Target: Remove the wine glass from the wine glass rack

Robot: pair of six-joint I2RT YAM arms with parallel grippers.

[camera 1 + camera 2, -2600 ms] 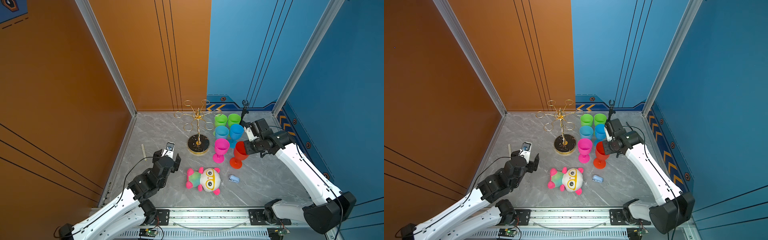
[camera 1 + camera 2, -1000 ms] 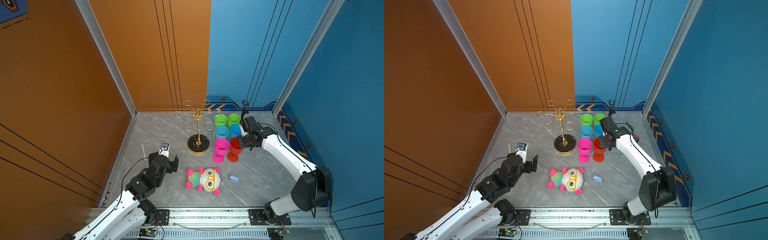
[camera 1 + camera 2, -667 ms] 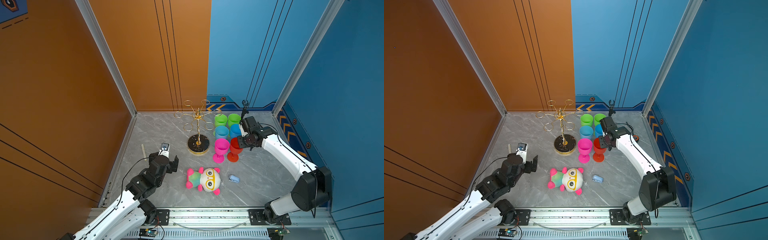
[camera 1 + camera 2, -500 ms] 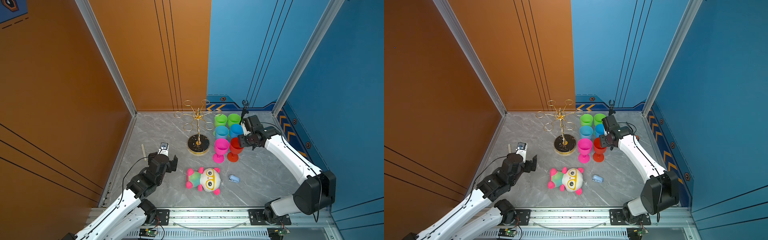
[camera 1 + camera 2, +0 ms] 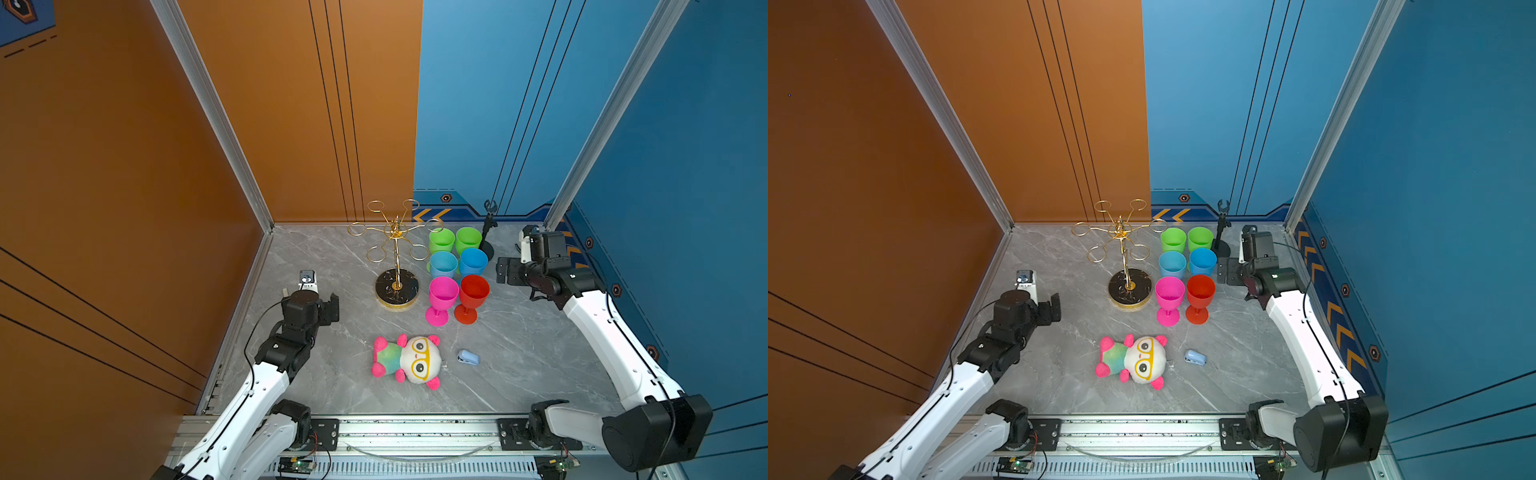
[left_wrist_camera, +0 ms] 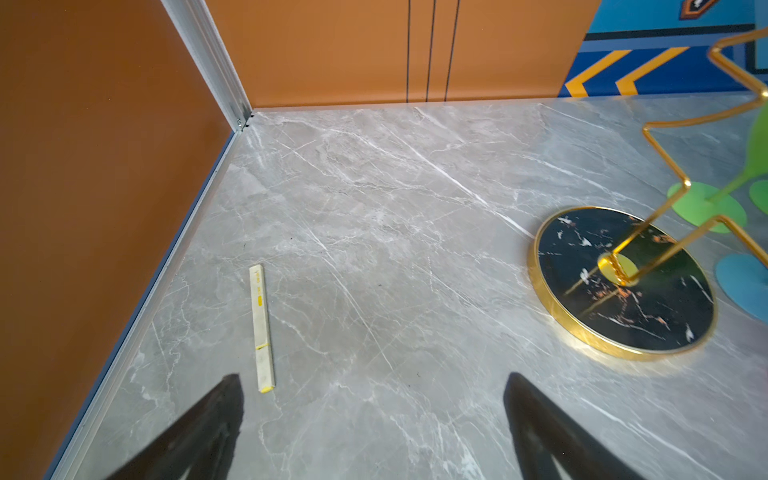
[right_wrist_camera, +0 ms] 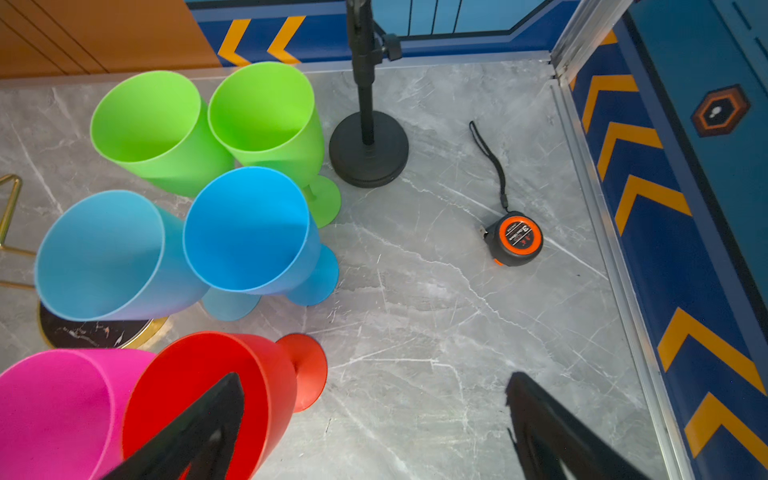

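A: Step?
B: Removal looks done: wine glass rack bare, red wine glass upright on tabletop beside rack. Jaws apart, empty: right hand, left hand.
A: Next?
B: Probably retract right hand.

Six wine glasses, one rack, one plush

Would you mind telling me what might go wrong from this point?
1. One finger of the open right end effector overlaps the red glass rim in the right wrist view; a sideways retreat might tip it.
2. The pink glass stands right beside it, so one fall could topple both.
3. The black stand is close to that end effector; a wide swing may hit it.
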